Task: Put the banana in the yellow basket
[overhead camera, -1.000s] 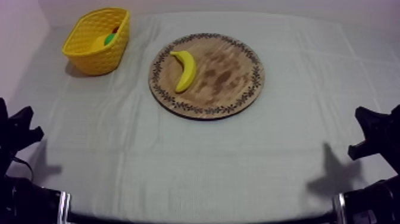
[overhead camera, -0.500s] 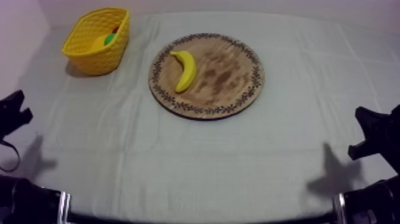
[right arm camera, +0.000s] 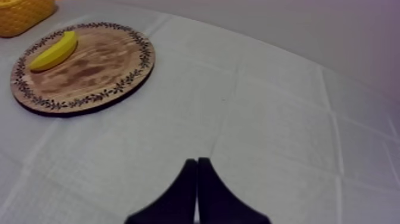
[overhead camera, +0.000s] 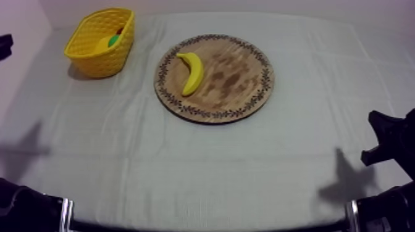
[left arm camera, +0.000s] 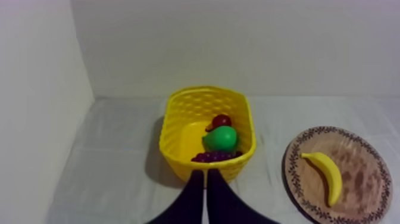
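Note:
The yellow banana (overhead camera: 192,72) lies on the left half of the round wooden board (overhead camera: 242,80) at the table's middle. The yellow basket (overhead camera: 92,50) stands at the back left. In the left wrist view my left gripper (left arm camera: 205,172) is shut, empty, hovering just in front of the basket (left arm camera: 178,102), which holds a pear (left arm camera: 221,138), grapes (left arm camera: 214,156) and a small red fruit (left arm camera: 221,121); the banana (left arm camera: 326,176) lies off to its side. My left gripper (overhead camera: 4,44) sits at the far left edge. My right gripper (right arm camera: 197,159) is shut and empty, well short of the board (right arm camera: 98,70) and banana (right arm camera: 55,52).
Grey-white cloth covers the table, with open room in front of the board and to its right. A pale wall runs close along the table's left side by the basket. My right gripper (overhead camera: 386,139) rests low at the right edge.
My left gripper has travelled from the lower left up along the left edge to a spot level with the basket. The right arm, banana and basket have not moved.

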### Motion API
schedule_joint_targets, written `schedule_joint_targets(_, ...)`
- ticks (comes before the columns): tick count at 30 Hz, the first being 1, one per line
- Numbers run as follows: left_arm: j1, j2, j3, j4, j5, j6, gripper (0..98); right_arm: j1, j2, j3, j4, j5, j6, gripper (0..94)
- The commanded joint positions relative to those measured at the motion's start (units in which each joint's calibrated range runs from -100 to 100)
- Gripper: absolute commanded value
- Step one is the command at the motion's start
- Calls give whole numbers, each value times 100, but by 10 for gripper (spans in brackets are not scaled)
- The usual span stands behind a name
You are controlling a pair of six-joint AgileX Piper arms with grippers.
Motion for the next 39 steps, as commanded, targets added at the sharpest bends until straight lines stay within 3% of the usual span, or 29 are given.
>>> schedule_joint_targets(1, 48, 552, -800, -15, 194, -15, 0, 0, 0, -3, 0, -2, 0, 3)
schedule_joint_targets(9, 350, 1466, -1976, -61, 732, 4, 0, 0, 0, -3, 0, -2, 0, 3)
schedule_joint_targets(21, 1297, 2738, -3707, -326, 1949, 583, 0, 0, 0, -3, 0, -2, 0, 3)
schedule_joint_targets(39, 2116, 4849, -5018, -526, 2432, 1089, 0, 0, 0, -3, 0, -2, 0, 3)
